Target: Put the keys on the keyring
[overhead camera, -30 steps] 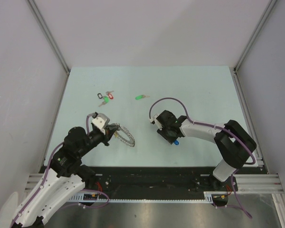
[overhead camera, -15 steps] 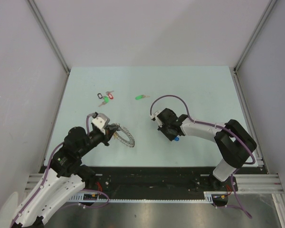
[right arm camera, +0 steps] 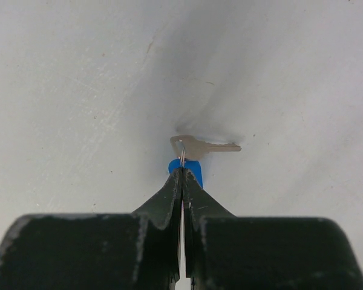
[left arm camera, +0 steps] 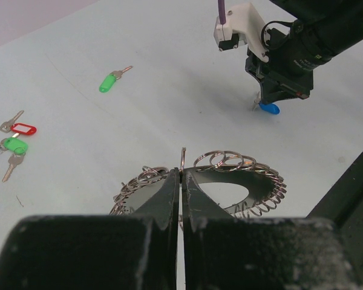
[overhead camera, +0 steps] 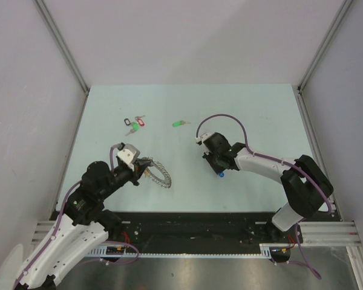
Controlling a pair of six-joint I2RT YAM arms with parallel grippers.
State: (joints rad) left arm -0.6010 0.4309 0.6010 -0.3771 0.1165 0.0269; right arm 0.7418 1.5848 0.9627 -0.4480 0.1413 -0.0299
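Note:
My left gripper is shut on one loop of the keyring, a large grey ring of coiled wire. In the left wrist view the gripper pinches a small upright loop, and the keyring spreads behind the fingers. My right gripper is shut on the small ring of the blue-tagged key. In the right wrist view the gripper holds the blue-tagged key low over the table. That key also shows in the left wrist view. The green-tagged key lies loose on the table further back.
A bunch of three keys tagged black, red and green lies at the back left; it also shows in the left wrist view. The green-tagged key also shows there. Grey walls close in the pale table on three sides.
My right gripper has moved a little away from the near edge, carrying the blue-tagged key, and its arm has swung outward. The left arm and keyring have not moved.

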